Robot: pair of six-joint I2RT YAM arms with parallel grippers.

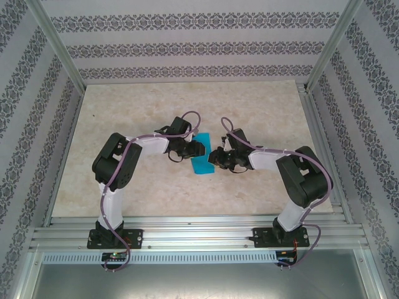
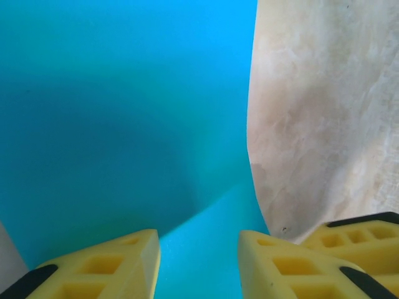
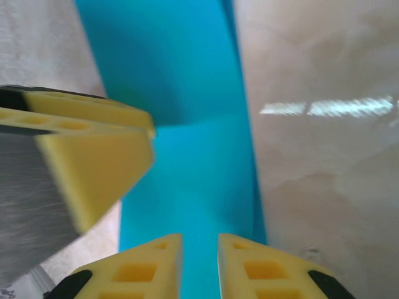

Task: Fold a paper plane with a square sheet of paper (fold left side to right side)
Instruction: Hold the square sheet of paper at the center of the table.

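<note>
Teal paper [image 1: 202,164] lies flat near the middle of the marbled worktop [image 1: 143,106], a narrow slanted strip with both arms reaching in to it. The left jaws are at its left edge and the right jaws at its right edge, about midway along.

From the left wrist, the left fingers [image 2: 106,268] stand apart over the sheet. Teal shows flat in the gap and nothing is pinched between them, so those jaws read as released, resting on or just above the paper. A shadow's edge runs slantwise across the sheet just ahead of them.

From the right wrist, the right fingers [image 3: 146,268] leave only a slim gap with teal running through it. Whether they nip an edge or merely hover over it I cannot tell. One of the left fingers sits just beside them on the left.

The sheet looks narrowed by folding but is no dart yet: no ridge, no wings. My reading is that a fold is being pressed, about midway through the task. The next move likely calls for one set of jaws to pin the strip. The other would lift the left edge, carry it over to meet the right edge squarely, then run along the crease. The thin sheet may slide or buckle if the hold is loose.
</note>
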